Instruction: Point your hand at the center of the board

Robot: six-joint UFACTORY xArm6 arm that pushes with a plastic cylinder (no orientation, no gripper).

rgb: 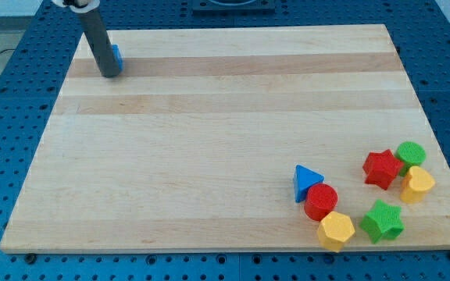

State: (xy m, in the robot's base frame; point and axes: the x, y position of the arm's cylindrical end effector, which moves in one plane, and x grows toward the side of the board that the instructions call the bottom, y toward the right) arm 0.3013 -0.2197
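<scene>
My tip [110, 75] rests on the wooden board [225, 117] near its top left corner. A blue block [117, 57] sits just behind the rod, mostly hidden by it, touching or nearly touching it. The other blocks cluster at the view's bottom right: a blue triangle [306, 182], a red cylinder [320, 201], a yellow hexagon [335, 230], a green star [383, 221], a red star [382, 168], a green cylinder [409, 154] and a yellow heart-like block [418, 185]. The tip is far from this cluster.
The board lies on a blue perforated table [14, 94]. A dark fixture [233, 5] shows at the view's top edge.
</scene>
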